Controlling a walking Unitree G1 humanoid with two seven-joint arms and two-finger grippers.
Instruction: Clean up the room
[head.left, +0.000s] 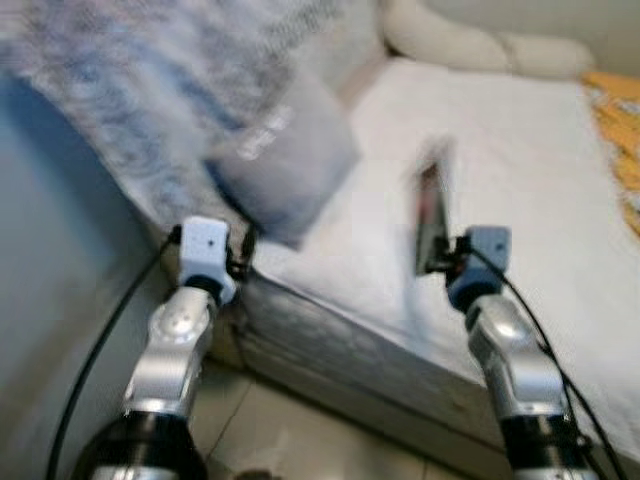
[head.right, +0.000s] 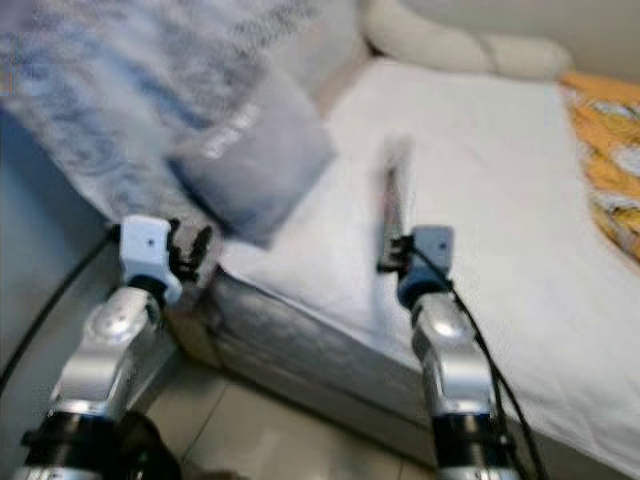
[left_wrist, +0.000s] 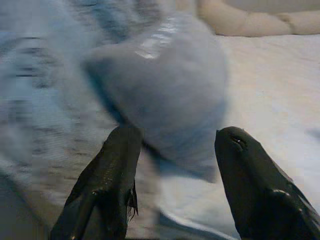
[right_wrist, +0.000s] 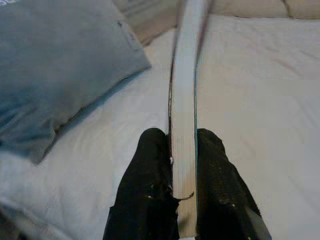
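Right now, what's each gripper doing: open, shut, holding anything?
Left gripper: open, holding nothing, aimed at the grey-blue pillow.
Right gripper: shut on a thin flat book, held edge-up above the bed.

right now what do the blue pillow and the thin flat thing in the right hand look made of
Blue-grey square pillow: soft matte fabric, judging by its rounded, puffy corners. Thin flat book-like object, clamped in the right hand: probably paper or card, with a pale, page-like edge; blur leaves this uncertain.
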